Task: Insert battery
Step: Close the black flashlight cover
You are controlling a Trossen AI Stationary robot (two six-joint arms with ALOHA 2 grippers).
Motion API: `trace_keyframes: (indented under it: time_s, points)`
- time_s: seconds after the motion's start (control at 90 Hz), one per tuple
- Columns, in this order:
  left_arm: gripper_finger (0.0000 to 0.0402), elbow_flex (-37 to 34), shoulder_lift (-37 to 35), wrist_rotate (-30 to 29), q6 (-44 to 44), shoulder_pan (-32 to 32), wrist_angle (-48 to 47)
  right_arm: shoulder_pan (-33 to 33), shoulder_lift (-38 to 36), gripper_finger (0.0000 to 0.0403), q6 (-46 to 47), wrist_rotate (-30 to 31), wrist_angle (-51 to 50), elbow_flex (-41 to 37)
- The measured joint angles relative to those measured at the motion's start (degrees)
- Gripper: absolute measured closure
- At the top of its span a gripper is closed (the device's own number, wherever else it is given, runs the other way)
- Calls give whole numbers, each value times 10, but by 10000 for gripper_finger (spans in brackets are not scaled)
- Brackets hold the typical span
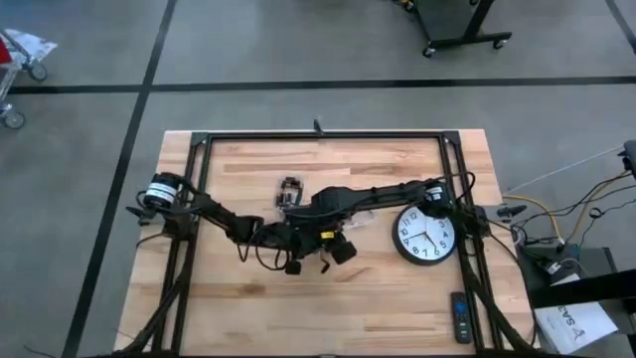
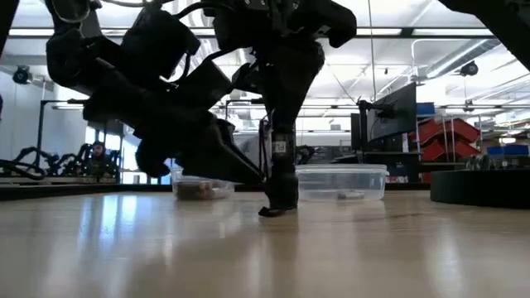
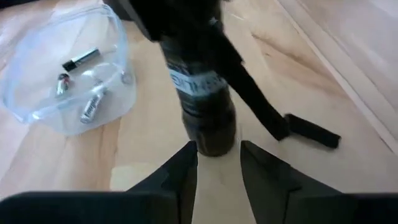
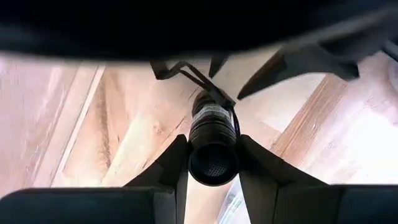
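A black flashlight point(image 2: 281, 170) stands upright at the table's middle, its open end point(image 4: 213, 163) up and its strap point(image 3: 309, 130) trailing on the wood. My right gripper point(image 4: 213, 168) comes down from above and is shut on it. My left gripper point(image 3: 217, 152) reaches in low from the left and is open, a fingertip on either side of the flashlight's lower end point(image 3: 208, 140); I cannot tell whether they touch it. Batteries point(image 3: 90, 107) lie in a clear tub point(image 3: 37, 99) beyond the flashlight. My right gripper pinches the flashlight's upper part point(image 4: 194, 149), just below its open end, between its two fingers point(image 4: 177, 158). The fingers point down and lie along the body. The flashlight stands upright with its bottom end point(image 2: 280, 207) at the tabletop.
A round black clock point(image 1: 425, 236) lies at the right, and a remote point(image 1: 459, 316) lies near the front right corner. A second clear tub point(image 2: 203, 189) holding small dark parts sits behind the arms on the left. Bare wood stretches along the near edge.
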Motion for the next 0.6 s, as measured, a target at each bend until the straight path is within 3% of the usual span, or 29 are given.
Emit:
trace_keyframes:
  time_s: [0.178, 0.389, 0.6]
  points:
    - [303, -20, -1, 0, -15, -6, 34, 0, 0, 317, 4, 9, 16, -2]
    - [304, -51, 19, 0, -17, -4, 191, 0, -1, 317, -1, 14, 16, -4]
    - [298, -54, 56, 0, 9, -1, 236, 3, -1, 317, -8, 11, 22, -4]
